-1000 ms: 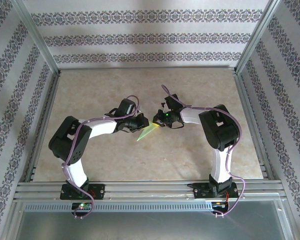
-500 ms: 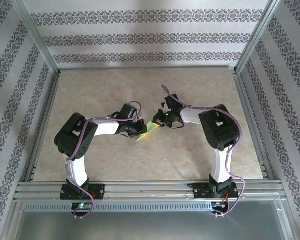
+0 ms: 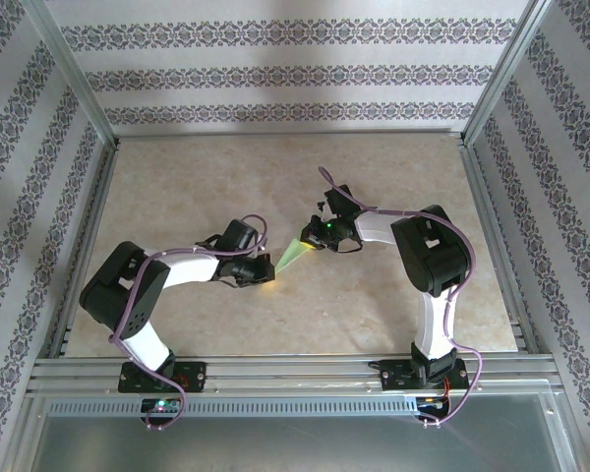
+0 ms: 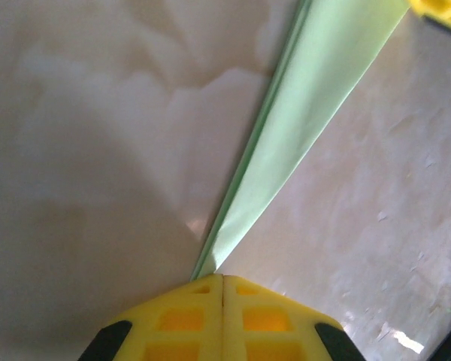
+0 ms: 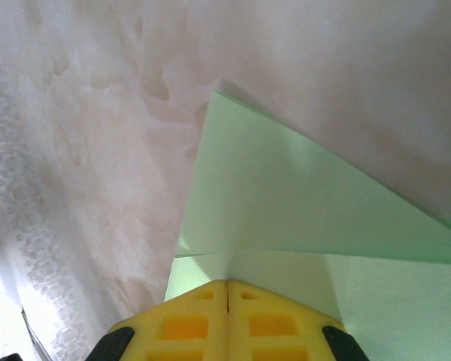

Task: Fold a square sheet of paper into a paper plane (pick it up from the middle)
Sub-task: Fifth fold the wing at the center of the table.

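At left gripper (image 4: 223,280) tip: 2 yellow pads pressed flat together, no gap, pressing down at the narrow end of the paper plane (image 4: 316,98) as they slide along the fold. Green paper leaves the pads and runs to 1 o'clock in the left wrist view, widening as it goes. A layered edge shows along its 11 o'clock side, so it's folded over, not a flat square. Far end meets another yellow pad (image 4: 443,9) at the frame corner, judged to be the other arm's.

Over at right gripper (image 5: 227,284): pads fully closed too, seam tight, pressing down on the wide end of the same paper. 2 flaps fan out toward 12 and 3 o'clock in its wrist view, with a crease line just above the pads.

Top view: paper spans as a slim strip between the 2 claws, left claw at its 8 o'clock end, right claw at its 2 o'clock end. It sits near the table (image 3: 393,177) centre, slightly toward 7 o'clock. It lies on the surface.

Why held like this, my read: the right claw holds the thin sheet down on the table while the left one runs along the fold, so the crease is pressed in and the layers don't spring open. 1 claw alone would let it slide or twist. Pressing too hard risks a tear or a slip at the narrow tip. Fold stage looks mid-to-late; wings not clearly formed.

Around: patterned walls (image 3: 295,69), metal frame rails (image 3: 295,374) at 6 o'clock.
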Robot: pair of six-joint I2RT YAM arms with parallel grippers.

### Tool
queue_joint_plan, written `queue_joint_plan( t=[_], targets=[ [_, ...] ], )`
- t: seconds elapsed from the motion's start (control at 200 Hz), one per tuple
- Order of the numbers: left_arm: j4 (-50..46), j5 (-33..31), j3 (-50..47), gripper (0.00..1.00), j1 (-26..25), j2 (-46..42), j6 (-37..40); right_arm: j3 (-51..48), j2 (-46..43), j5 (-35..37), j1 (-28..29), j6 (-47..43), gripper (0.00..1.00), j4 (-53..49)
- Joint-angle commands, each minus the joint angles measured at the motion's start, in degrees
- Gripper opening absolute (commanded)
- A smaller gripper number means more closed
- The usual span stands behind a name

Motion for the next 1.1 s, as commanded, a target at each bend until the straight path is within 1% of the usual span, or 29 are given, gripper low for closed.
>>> queue_joint_plan(
  t=[0.0, 0.09, 0.145, 0.2, 0.3, 0.365, 0.405, 0.51, 0.565, 0.615, 0.66, 0.725, 0.839, 0.919, 0.974, 1.094],
  targets=[
    [-9.31, -2.79, -0.18, 0.05, -0.23, -3.16, 2.55, -1.78, 3.74, 6.68, -1.0, -2.3, 0.04, -7.44],
    [-9.56, -3.69, 2.78, 0.08, -0.14, -6.37, 2.59, -0.6, 1.57, 5.16, -0.87, -3.68, 0.08, -7.46],
    [-9.81, -5.24, 4.52, 0.08, 0.34, -8.05, 2.64, 0.45, -0.46, 3.86, -0.8, -4.48, 0.1, -7.52],
    [-10.22, -7.18, 5.91, 0.12, 0.97, -9.68, 2.85, 1.74, -2.97, 2.94, -0.78, -5.07, 0.14, -7.76],
    [-10.74, -11.06, 7.32, 0.21, 2.62, -12.15, 2.82, 3.56, -7.72, 2.73, -0.45, -5.82, 0.22, -9.06],
    [-10.86, -12.97, 7.43, 0.29, 4.15, -13.39, 2.66, 3.84, -10.54, 3.68, -0.21, -5.96, 0.26, -9.99],
    [-10.84, -13.33, 7.34, 0.36, 5.26, -13.71, 2.47, 3.77, -11.84, 4.63, -0.09, -6.05, 0.28, -10.89],
    [-9.44, -11.02, 7.41, 0.48, 7.48, -13.23, 3.01, 4.32, -14.44, 10.23, 0.93, -7.1, 0.33, -16.73],
    [-7.4, -7.55, 7.53, 0.51, 7.91, -12.1, 3.72, 4.2, -15.6, 13.69, 1.64, -7.12, 0.36, -19.25],
    [-5.34, -4.3, 7.76, 0.53, 7.9, -10.77, 4.03, 3.98, -16.45, 16.51, 2.37, -6.52, 0.42, -20.64],
    [-2.78, -0.86, 7.75, 0.54, 7.9, -9.31, 4.09, 3.99, -16.82, 19.07, 3.34, -6.01, 0.47, -21.73],
    [0.14, 2.49, 7.97, 0.53, 7.94, -6.83, 4.0, 4.81, -16.38, 21.9, 4.51, -5.15, 0.51, -23.45],
    [4.13, 6.11, 9.16, 0.52, 7.62, -2.09, 3.44, 6.57, -14.29, 24.3, 5.69, -3.77, 0.57, -24.9],
    [6.03, 7.64, 10.31, 0.49, 7.0, 1.31, 2.73, 8.0, -12.38, 25.26, 6.31, -2.94, 0.58, -25.53],
    [7.58, 8.65, 10.61, 0.44, 6.58, 3.24, 2.19, 9.56, -10.76, 25.74, 6.64, -2.17, 0.58, -26.62],
    [11.26, 9.73, 10.1, 0.39, 5.34, 6.2, 0.71, 13.31, -7.19, 27.56, 7.86, 0.31, 0.58, -29.5]
  ],
)
